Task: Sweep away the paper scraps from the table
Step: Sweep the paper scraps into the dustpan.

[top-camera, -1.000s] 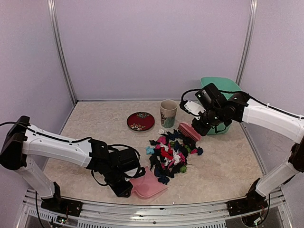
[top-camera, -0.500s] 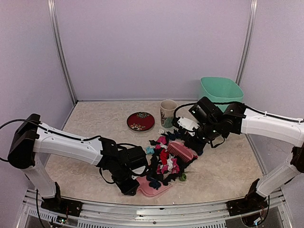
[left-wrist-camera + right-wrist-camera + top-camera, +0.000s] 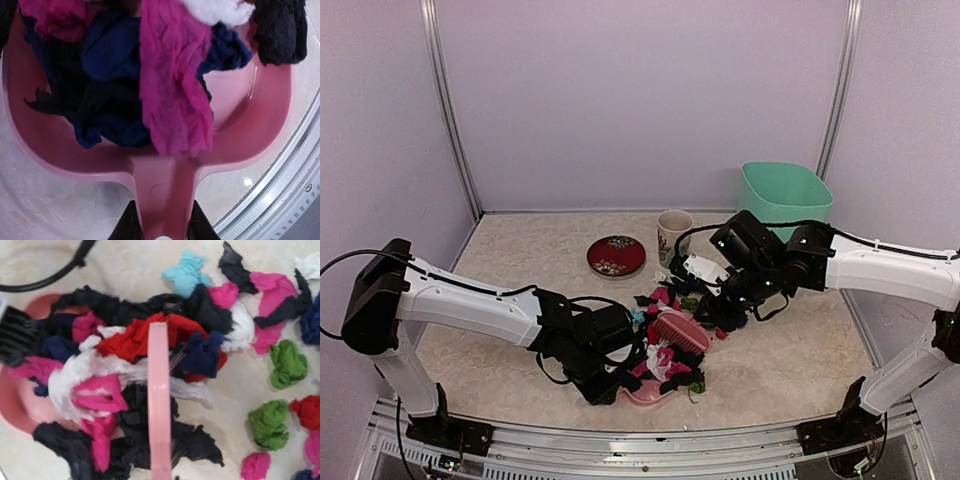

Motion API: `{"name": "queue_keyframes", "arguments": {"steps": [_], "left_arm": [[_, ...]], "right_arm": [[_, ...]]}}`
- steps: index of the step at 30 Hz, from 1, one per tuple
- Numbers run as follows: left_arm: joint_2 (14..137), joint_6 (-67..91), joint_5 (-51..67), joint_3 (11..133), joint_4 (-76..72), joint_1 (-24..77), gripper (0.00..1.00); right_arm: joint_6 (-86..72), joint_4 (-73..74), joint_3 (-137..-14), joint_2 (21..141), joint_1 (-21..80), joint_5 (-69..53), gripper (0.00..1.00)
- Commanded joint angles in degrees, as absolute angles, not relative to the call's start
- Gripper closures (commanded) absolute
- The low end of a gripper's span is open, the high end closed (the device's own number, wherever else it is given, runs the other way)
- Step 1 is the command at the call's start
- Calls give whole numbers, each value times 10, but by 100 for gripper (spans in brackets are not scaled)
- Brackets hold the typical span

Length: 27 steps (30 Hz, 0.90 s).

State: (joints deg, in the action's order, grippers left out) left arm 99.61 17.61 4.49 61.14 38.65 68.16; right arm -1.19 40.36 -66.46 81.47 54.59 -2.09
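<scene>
The paper scraps (image 3: pixel 665 360), black, red, pink, white, blue and green, lie heaped on the beige table (image 3: pixel 520 270) just right of the left gripper. My left gripper (image 3: pixel 610 385) is shut on the handle of the pink dustpan (image 3: pixel 165 195), which holds blue, pink and black scraps (image 3: pixel 170 85). My right gripper (image 3: pixel 715 305) holds the pink brush (image 3: pixel 680 328) by its handle. The brush (image 3: pixel 159 405) stands edge-on in the heap, with scraps (image 3: pixel 135 340) on both sides. Its own fingers are out of the wrist view. Loose green and pink scraps (image 3: pixel 287 365) lie to the right.
A red round plate (image 3: pixel 616 256) and a patterned cup (image 3: pixel 673 237) stand behind the heap. A green bin (image 3: pixel 786 192) stands at the back right. The metal front rail (image 3: pixel 280 190) runs close by the dustpan.
My right gripper has drawn the brush from the back right down into the heap, pushing scraps toward and into the dustpan. My left gripper has shifted the dustpan right, under the scraps.
</scene>
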Motion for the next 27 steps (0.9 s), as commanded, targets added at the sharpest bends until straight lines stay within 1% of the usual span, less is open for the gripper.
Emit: {"name": "queue_keyframes", "arguments": {"steps": [1,6,12,21,27], "left_arm": [[1003,184,10,592,338,674,100],[974,194,-7,566,294,676,100],[942,197,-35,556,274,681,100],[917,196,-75,580,299,687,100],[906,195,-93,606,323,691,100]], "right_arm": [[-21,393,-677,808,553,-40,100],[-30,402,-690,780,552,-4,100],[-48,428,-702,738,546,127,100],[-82,416,-687,669,519,229,100],[-120,401,-655,639,474,278,100]]}}
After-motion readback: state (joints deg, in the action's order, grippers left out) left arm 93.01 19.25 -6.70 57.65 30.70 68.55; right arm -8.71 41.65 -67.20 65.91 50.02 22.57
